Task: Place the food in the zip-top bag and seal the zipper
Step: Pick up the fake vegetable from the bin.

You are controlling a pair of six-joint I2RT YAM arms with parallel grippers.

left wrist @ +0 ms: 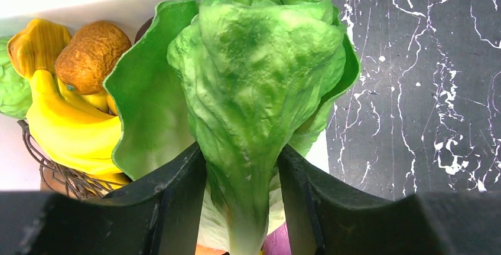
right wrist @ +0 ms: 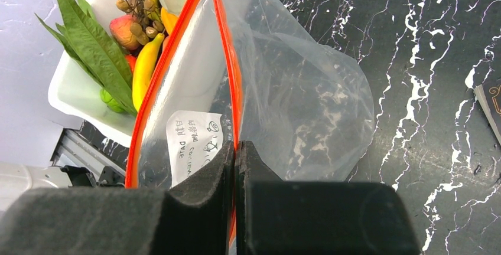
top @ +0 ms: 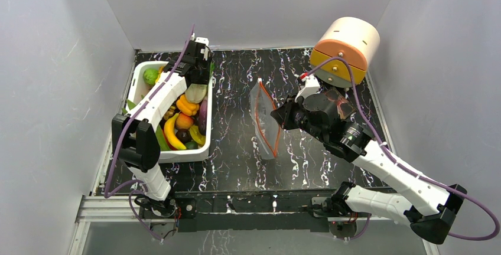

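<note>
The left pincer (left wrist: 241, 151) is over the white tub (top: 177, 156) at the left of the dark marbled worktop (top: 236, 149), and it is part open around the lettuce (left wrist: 260, 60): its two black fingers (left wrist: 177, 190) stand on either side of the pale stalk, with the leafy head fanning out beyond them. Just beside the lettuce in the tub lie yellow bananas (left wrist: 65, 131) and a brown, rough-skinned piece (left wrist: 91, 54), and the right wrist view also shows long green leaves (right wrist: 88, 42) at the tub's near end. The right pincer (right wrist: 235, 149) is pinched tight on the bag (right wrist: 295, 107), gripping it at one side of the zipper (right wrist: 227, 60). The bag is held on edge near the middle of the worktop, between the tub and the right arm, apart from the tub. The two red-orange strips of its mouth spread apart, so it stands open, and no food shows inside it. Whether its lower edge touches the worktop cannot be told
</note>
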